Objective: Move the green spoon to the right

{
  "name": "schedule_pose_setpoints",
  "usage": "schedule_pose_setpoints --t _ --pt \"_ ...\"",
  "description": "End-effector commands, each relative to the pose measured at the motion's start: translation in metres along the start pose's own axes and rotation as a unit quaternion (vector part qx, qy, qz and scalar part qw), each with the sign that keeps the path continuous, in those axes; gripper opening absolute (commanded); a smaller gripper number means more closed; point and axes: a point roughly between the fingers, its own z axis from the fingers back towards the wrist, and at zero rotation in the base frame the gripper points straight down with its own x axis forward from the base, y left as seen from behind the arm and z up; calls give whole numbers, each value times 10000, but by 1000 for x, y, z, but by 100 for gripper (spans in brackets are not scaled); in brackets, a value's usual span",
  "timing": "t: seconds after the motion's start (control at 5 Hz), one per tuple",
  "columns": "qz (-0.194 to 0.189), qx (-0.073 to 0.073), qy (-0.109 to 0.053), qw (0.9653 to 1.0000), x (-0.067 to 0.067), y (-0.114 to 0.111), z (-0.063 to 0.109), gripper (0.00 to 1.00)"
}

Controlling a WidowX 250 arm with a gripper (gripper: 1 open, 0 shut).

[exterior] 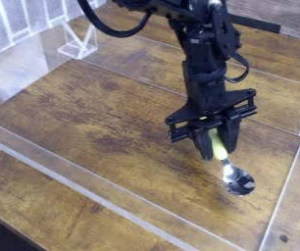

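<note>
The green spoon (220, 153) hangs tilted, its yellow-green handle clamped between the fingers of my gripper (215, 138), which is shut on it. Its silver neck and shiny bowl (236, 180) slant down to the right, the bowl close to or touching the wooden tabletop (100, 118). The black arm comes down from the top of the view and points steeply downward over the right part of the table.
A low clear acrylic wall (114, 206) borders the wooden work area along the front, with more clear panels at the right edge (294, 167) and back left (61, 44). A clear stand (76, 41) sits behind at the upper left.
</note>
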Motion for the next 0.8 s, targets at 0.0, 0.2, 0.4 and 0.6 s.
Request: schedule_pose_setpoints --t 0.0,0.2,0.4,0.6 --pt "-85 -498 -265 9984 -4 -24 28 0" --pt "293 -527 -391 9974 -3 -21 28 0" --pt "-8 -425 -379 9984 -17 -40 20 0" --pt "-489 -290 -324 9979 -22 -53 6 0"
